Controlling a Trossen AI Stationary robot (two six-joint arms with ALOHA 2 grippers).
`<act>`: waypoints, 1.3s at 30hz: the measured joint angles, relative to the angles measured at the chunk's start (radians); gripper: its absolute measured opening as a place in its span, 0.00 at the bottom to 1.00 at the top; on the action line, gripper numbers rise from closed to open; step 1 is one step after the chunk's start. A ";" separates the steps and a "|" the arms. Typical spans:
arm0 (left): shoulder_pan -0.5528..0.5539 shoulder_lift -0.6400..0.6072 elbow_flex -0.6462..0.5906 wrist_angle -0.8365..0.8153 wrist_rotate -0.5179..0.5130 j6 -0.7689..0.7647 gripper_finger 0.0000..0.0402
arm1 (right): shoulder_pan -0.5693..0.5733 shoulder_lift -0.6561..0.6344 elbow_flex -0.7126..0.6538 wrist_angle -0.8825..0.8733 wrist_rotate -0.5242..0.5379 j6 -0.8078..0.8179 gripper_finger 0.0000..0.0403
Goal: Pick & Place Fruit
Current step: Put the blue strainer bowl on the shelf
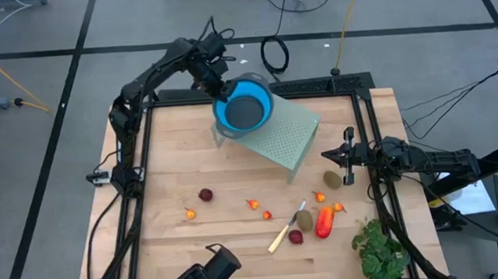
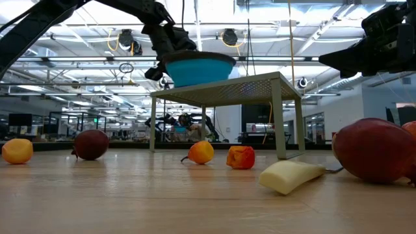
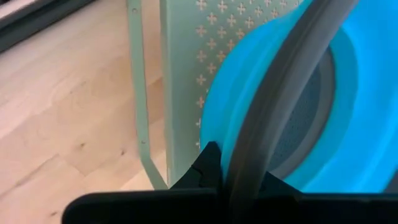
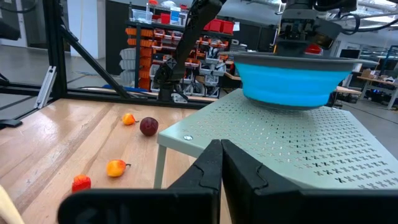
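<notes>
Clearly the left gripper (image 1: 221, 87) is clamped on the rim of the blue bowl (image 1: 243, 110), which sits on or just above the far corner of the pale green perforated stand (image 1: 286, 135). The grip takes the rim only at one edge, so the bowl could tilt or slip off the corner if it is let go before it rests flat, and a hard push could shift the light stand. The right gripper (image 1: 349, 156), fingers together and holding nothing, hovers at the table's right side by one brownish-green fruit (image 1: 332, 179). The rest lie on the table nearer the front: a dark red ball (image 1: 205, 194), small orange pieces, and a cluster by the knife (image 1: 287, 228). Round pieces may roll when nudged, and the cluster sits close to the knife and the leafy bunch (image 1: 379, 251), so a grab there could catch the wrong thing.
</notes>
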 joint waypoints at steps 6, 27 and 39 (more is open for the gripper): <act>0.000 0.000 -0.005 0.027 0.000 -0.017 0.00 | 0.000 0.000 0.000 0.000 0.000 0.000 0.00; -0.012 0.000 -0.005 0.033 -0.037 -0.021 0.00 | 0.000 0.000 0.000 0.000 0.000 0.000 0.00; -0.012 0.000 -0.005 0.005 -0.052 -0.008 0.01 | 0.000 0.000 0.000 0.000 0.000 0.000 0.00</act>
